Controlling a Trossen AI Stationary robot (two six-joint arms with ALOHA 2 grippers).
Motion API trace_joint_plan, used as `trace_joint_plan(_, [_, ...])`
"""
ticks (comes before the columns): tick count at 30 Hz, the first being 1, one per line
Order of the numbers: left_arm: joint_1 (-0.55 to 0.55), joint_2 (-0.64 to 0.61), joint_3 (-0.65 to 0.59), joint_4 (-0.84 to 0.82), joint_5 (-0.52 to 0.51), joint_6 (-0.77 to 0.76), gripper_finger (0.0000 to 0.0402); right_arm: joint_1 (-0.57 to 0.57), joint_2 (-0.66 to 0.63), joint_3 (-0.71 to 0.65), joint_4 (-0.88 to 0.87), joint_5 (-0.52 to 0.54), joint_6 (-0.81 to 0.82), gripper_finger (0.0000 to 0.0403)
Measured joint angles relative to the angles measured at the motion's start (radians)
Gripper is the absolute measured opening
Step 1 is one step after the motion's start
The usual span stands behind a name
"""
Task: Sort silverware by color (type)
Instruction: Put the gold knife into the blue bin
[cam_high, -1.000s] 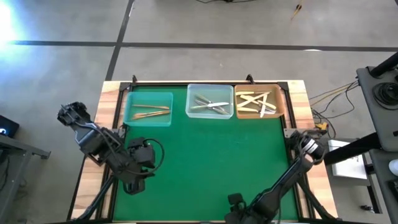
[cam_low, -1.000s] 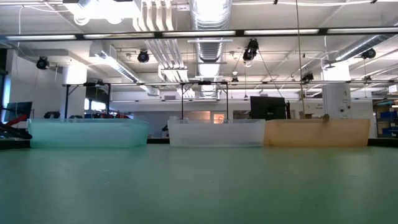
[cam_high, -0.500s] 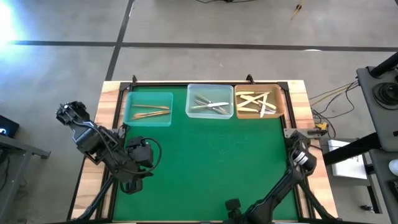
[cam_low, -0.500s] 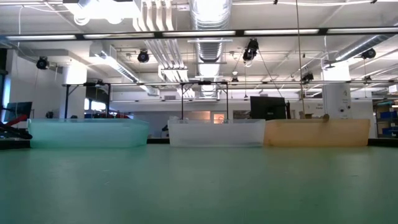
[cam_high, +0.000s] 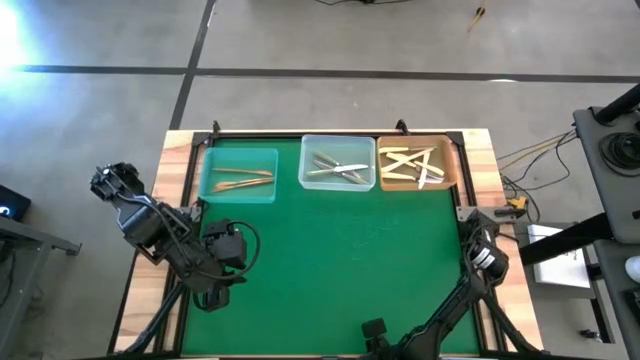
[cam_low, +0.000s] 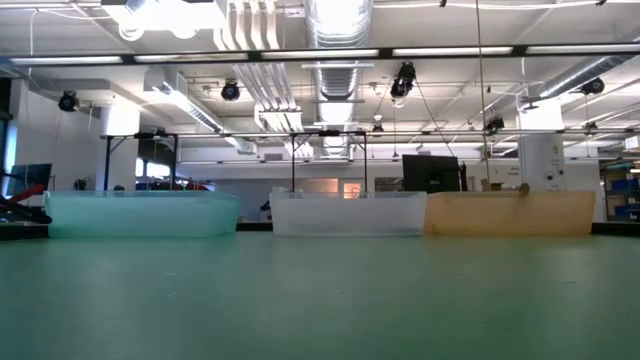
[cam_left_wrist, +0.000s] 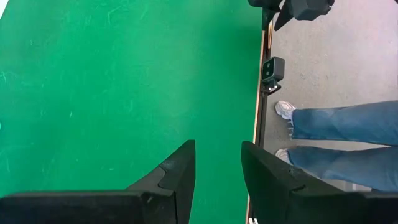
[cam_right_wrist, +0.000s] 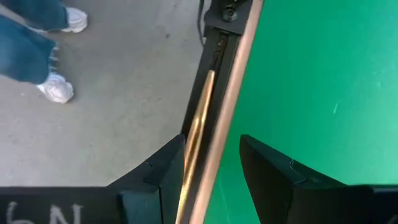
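Note:
The silverware lies in three trays at the table's far edge. Golden-bronze pieces (cam_high: 243, 180) are in the teal tray (cam_high: 240, 152), silver pieces (cam_high: 335, 168) in the clear tray (cam_high: 338, 140), and cream pieces (cam_high: 412, 165) in the amber tray (cam_high: 452, 165). My left gripper (cam_left_wrist: 217, 168) hangs open over the green mat (cam_high: 350, 260) at the table's left (cam_high: 222, 262). My right gripper (cam_right_wrist: 211, 162) is open above the table's near edge (cam_high: 483, 258). Below it a golden strip (cam_right_wrist: 202, 118) runs along the edge rail. I cannot tell whether it is silverware.
A person's legs in jeans and white shoes (cam_left_wrist: 348, 134) (cam_right_wrist: 31, 43) stand on the floor beside the table. A small camera (cam_left_wrist: 272, 68) sits on the table's rim. The trays' walls (cam_low: 348, 213) stand in a row at the far side.
My right gripper has come down and gone a little toward the table's near edge, above the near rim, and has turned slightly. Its fingers have stayed apart.

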Motion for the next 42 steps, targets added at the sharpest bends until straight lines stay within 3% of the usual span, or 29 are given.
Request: trace_joint_plan(42, [0.0, 0.001, -0.004, 0.0, 0.0, 0.024, 0.0113, 0.013, -0.002, -0.036, 0.053, 0.019, 0.03, 0.0146])
